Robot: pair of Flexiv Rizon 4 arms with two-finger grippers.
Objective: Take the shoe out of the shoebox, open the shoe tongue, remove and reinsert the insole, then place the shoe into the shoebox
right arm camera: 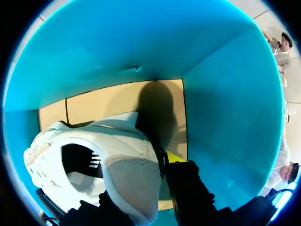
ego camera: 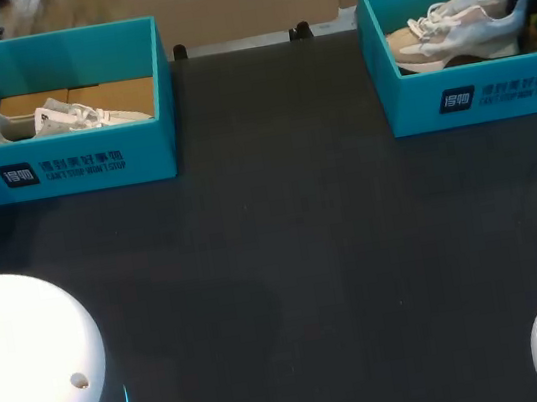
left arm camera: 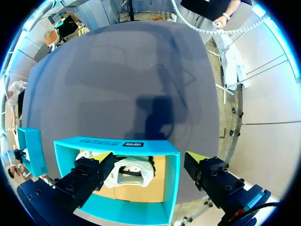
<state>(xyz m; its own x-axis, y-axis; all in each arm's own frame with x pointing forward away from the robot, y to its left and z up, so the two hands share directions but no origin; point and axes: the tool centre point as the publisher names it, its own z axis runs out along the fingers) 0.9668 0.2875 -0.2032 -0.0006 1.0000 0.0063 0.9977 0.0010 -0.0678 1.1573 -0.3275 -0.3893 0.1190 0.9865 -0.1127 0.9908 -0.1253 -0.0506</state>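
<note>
Teal shoebox [ego camera: 475, 94]; right gripper [right arm camera: 141, 186] clasps the shoe [right arm camera: 122, 155] inside

Materials and surface finish
Bench [ego camera: 287, 259]: dark, matt, smooth covering. Shoebox [right arm camera: 225, 94]: teal card walls, smooth with slight sheen; floor of raw brown cardboard. Shoe [right arm camera: 127, 174]: white textile upper, smooth matt heel panel.

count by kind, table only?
Teal shoeboxes: 2
White shoes: 2, one in each box
Total: 4
</note>
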